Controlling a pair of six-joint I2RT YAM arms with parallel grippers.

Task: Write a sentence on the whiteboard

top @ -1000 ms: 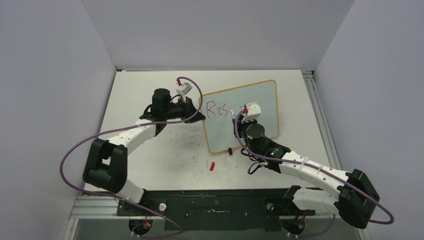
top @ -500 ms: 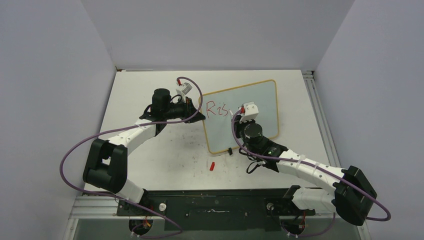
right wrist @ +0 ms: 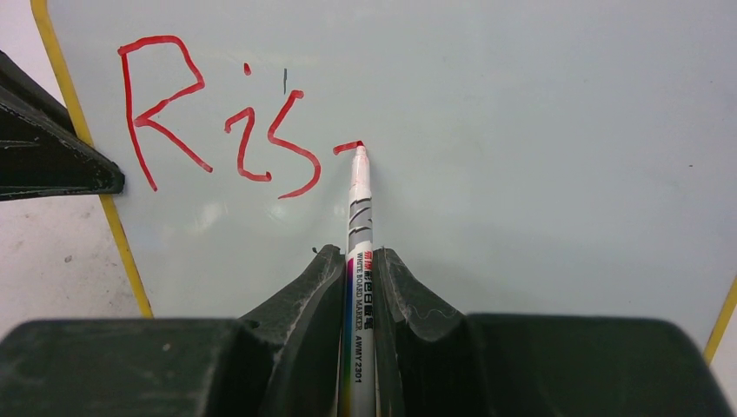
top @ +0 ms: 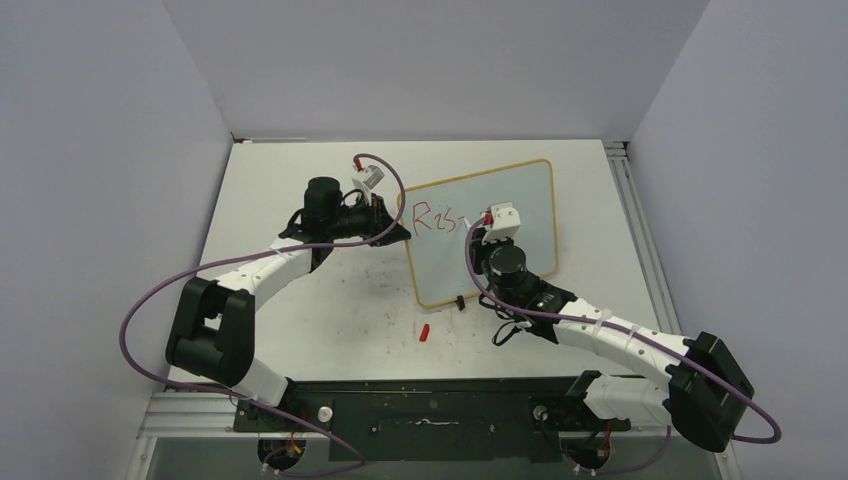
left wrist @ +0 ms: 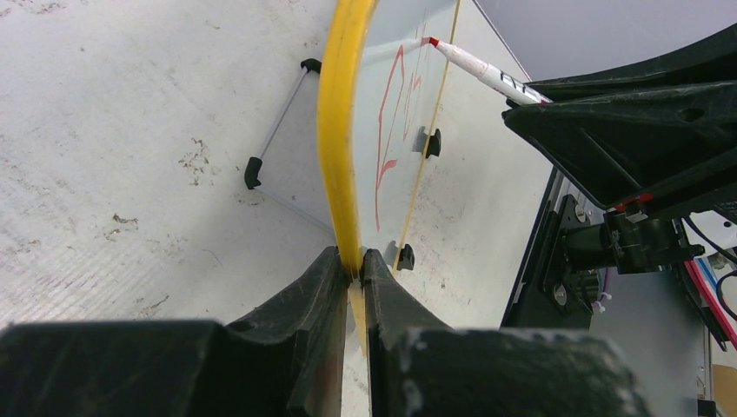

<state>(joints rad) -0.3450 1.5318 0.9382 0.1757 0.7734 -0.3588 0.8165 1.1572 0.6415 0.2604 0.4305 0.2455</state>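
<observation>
The stroke in hand wants light, even tip pressure and a smooth curl. The right tool (right wrist: 359, 261) is clamped on the white-barrelled red marker (right wrist: 359, 208), tip touching the board. The left tool (left wrist: 352, 261) pinches the frame of the small, pale bluish, wood-framed whiteboard (right wrist: 521, 130), which stands on the scuffed white tabletop (top: 330, 300). Its thin red lettering (right wrist: 217, 122) reads "Ris" — plus a short starting stroke.

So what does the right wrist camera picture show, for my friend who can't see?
A red marker, pinched between two black jaws, touches its tip to the pale whiteboard. Left of the tip, red letters spell "Ris", plus a short dash at the tip.
</observation>
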